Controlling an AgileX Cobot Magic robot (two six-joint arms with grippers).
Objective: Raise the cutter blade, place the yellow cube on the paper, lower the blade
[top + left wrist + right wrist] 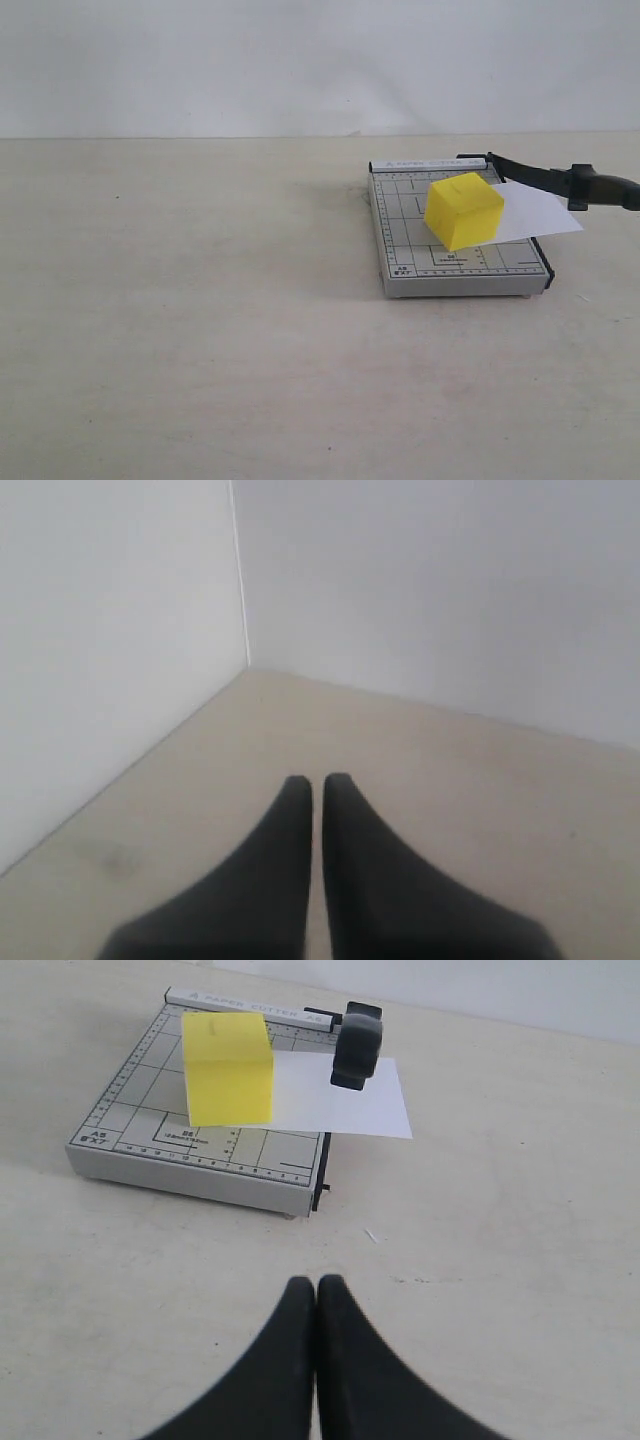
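Right wrist view: catches right pincer (317,1282) pressed together over desk (480,1260), raised cutter blade (357,1045) straight ahead, thick end nearest, long axis running away, yellow cube (228,1068) on paper (340,1105) beside it. Leaves left pincer (317,780), also together, facing away.

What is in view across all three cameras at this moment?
cutter base: one, grey, gridded, on the table right of centre.
yellow cube: one, yellow, standing on the base, covering one end of the paper.
paper: one, white, on the base, overhanging its blade side.
cutter blade: one, black, hinged at the base's far corner, lifted, handle above the paper.
table: one, beige.
wall: white, behind the table.
left gripper: one, black, shut, empty, facing a wall corner.
right gripper: one, black, shut, empty, apart from the cutter.
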